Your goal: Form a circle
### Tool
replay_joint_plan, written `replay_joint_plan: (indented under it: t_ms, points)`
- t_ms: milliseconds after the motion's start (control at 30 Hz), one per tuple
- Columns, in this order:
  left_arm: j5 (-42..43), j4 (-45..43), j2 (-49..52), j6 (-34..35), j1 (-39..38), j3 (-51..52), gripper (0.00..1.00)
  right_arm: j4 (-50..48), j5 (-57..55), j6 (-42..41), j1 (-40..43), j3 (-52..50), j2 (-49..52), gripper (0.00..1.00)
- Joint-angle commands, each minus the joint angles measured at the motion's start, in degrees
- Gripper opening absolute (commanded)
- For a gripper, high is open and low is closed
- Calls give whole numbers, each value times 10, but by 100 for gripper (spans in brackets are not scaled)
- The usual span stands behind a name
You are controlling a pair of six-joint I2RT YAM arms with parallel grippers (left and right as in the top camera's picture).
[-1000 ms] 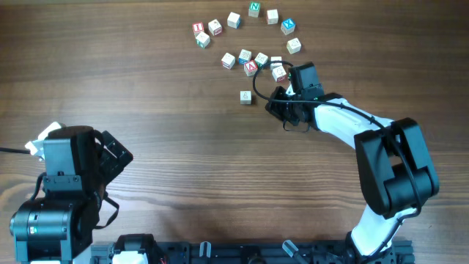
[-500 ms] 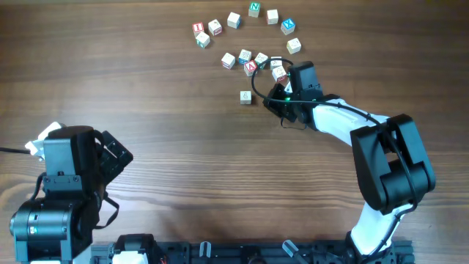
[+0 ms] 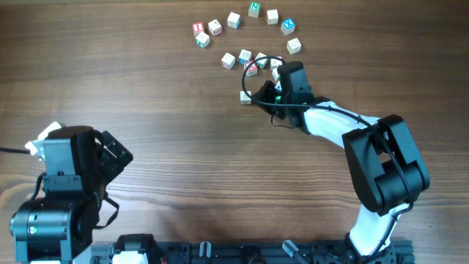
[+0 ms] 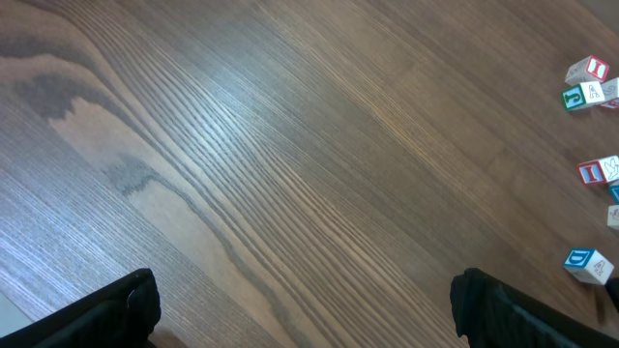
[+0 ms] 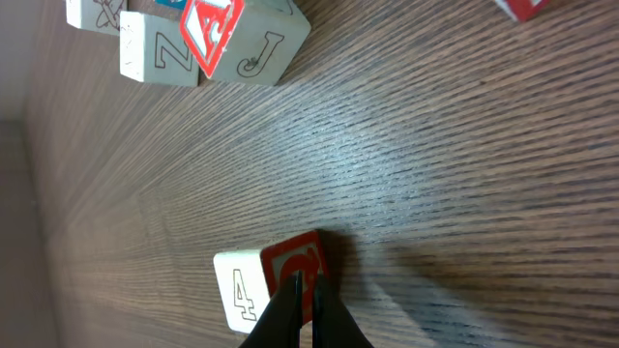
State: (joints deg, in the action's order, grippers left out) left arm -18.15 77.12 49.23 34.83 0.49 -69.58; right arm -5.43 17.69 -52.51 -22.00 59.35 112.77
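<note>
Small pale alphabet cubes, the circle's pieces, lie at the table's far side in a loose arc from a red-lettered cube over a green N cube to a plain cube. A cluster sits inside that arc. One cube lies apart; in the right wrist view it shows a "4" and a red face. My right gripper is shut, its tips against that red face, holding nothing. My left gripper rests open at the near left over bare wood.
The left wrist view catches a few cubes at its right edge, among them a blue D cube and a red-lettered one. The right arm's black cable loops over the cluster. Z and J cubes lie beyond the right fingertips.
My right gripper has slid left from beside the cluster to the lone cube, staying shut. That cube and the left arm have not moved.
</note>
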Motion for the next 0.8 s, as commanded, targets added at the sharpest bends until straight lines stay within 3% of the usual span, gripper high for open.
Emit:
replay_joint_plan:
  t_ms: [0,767]
  points:
    - [-7,-2,0,6,3,3,100,-3,-11,-6,-3,-3,12,6]
    - [-7,-6,0,6,3,3,100,-12,34,16,-3,-3,12,7]
